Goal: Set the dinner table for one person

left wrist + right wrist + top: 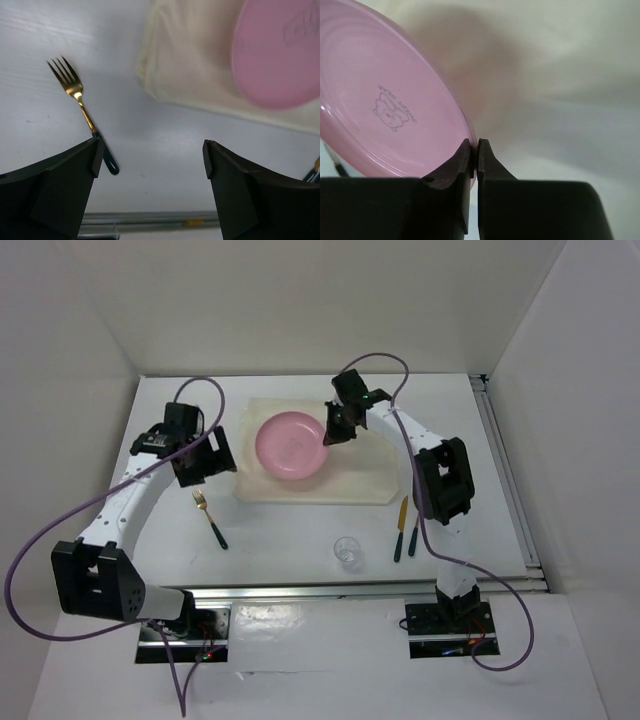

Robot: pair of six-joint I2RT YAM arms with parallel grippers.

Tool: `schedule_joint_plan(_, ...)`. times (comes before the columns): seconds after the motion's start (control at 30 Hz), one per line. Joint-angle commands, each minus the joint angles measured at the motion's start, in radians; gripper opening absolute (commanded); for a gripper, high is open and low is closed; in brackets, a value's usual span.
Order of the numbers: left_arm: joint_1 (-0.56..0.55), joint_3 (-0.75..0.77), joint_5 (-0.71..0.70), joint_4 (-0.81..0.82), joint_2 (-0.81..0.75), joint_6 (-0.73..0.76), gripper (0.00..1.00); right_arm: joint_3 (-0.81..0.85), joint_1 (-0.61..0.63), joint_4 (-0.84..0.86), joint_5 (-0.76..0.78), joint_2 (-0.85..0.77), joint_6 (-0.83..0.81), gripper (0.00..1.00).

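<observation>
my left arm (118, 508) bends inward, left gripper (152, 152) spread wide; my right arm (425, 445) reaches forward, right gripper (475, 150) pinched tight.

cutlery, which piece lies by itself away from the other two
The gold fork, alone on the dinner table off the cream cloth's near left corner; the other two pieces lie side by side to the cloth's right.

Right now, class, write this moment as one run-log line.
right pincer: shut on plate rim | left pincer: open, above table | fork: on table, untouched
</observation>
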Motion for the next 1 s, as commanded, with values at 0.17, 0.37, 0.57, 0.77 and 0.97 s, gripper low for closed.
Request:
schedule_joint_plan(0.17,-0.086,-0.161,0.175,-0.084,-0.071,-0.024,1.0,0.15,-0.108,-0.103,0.012,0.128,0.072,0.0)
schedule_joint_plan(0.37,-0.086,-0.161,0.116,-0.093,-0.072,-0.072,1.0,0.199,-0.119,-0.115,-0.009,0.194,0.081,0.0)
schedule_joint_plan(0.57,-0.063,-0.173,0.088,-0.128,-0.032,-0.112,1.0,0.246,-0.119,-0.104,-0.009,0.249,0.114,0.0)
schedule_joint_plan(0.77,0.003,-0.193,0.097,-0.128,-0.022,-0.131,1.0,0.247,-0.128,-0.104,-0.028,0.258,0.123,0.15)
schedule_joint_plan(0.97,0.069,-0.203,0.12,-0.128,0.004,-0.132,1.0,0.247,-0.128,-0.122,-0.028,0.249,0.123,0.23)
